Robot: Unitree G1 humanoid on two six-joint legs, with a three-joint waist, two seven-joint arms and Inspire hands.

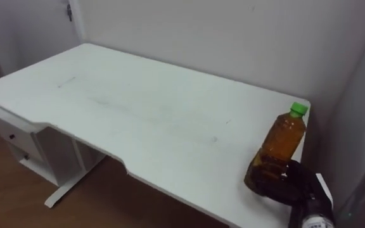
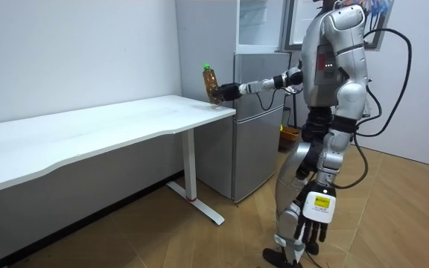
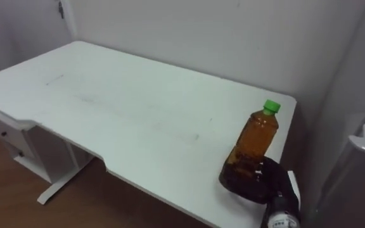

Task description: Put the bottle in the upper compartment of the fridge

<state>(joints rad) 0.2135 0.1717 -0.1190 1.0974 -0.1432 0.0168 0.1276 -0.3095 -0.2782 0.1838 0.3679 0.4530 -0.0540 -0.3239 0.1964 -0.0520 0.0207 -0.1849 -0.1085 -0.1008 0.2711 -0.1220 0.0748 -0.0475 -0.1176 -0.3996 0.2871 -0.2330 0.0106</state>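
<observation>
The amber, green-capped bottle (image 1: 285,136) is shown at about 4 o'clock, at the right end of the white tabletop (image 1: 138,114), its base clasped by the right robot hand (image 1: 293,183), while the left robot hand (image 2: 315,217) is hung loose-fingered at the robot's side.

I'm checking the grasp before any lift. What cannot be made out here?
1. Eye views: whether the amber plastic bottle with green cap rests on the white table; the black right hand curled round its base hides that.
2. Room view: the upper fridge's inside, cut off by the top edge.
</observation>
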